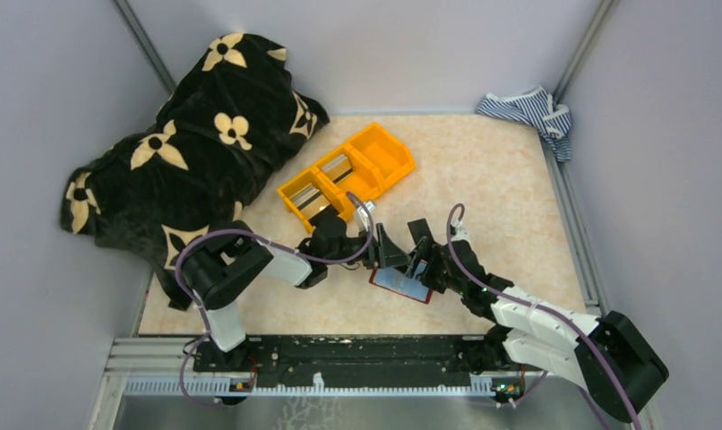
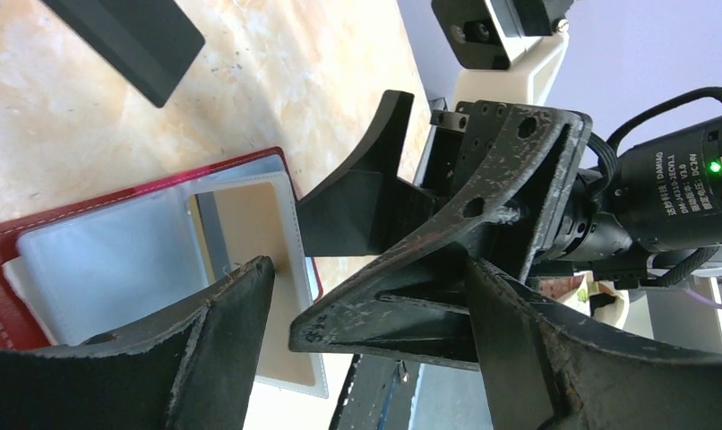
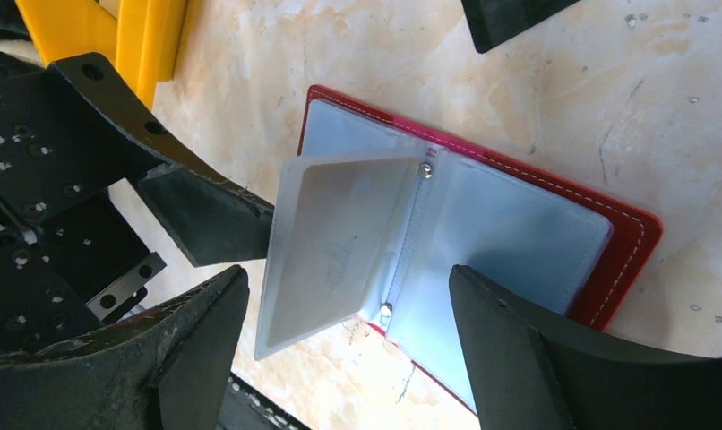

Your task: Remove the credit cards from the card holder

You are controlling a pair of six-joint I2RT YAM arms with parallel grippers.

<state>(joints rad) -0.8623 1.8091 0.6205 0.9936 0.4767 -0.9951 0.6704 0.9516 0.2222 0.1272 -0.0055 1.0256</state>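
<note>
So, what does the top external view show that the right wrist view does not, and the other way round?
Only the top external view shows the black flowered blanket and the striped cloth at the far corners. Only the right wrist view shows a clear sleeve standing up from the spine, its two small studs, and the spread right fingers on either side of it. Both show the open card holder lying on the table, and the orange bin.

Here's a robot lab test cell: pale grey panel walls [image 1: 35, 179] on aluminium corner posts [image 1: 147, 40] box in a beige marbled tabletop [image 1: 501, 188], with a black metal mounting rail [image 1: 357, 351] carrying two white-and-black robot arms [image 1: 537, 322].
</note>
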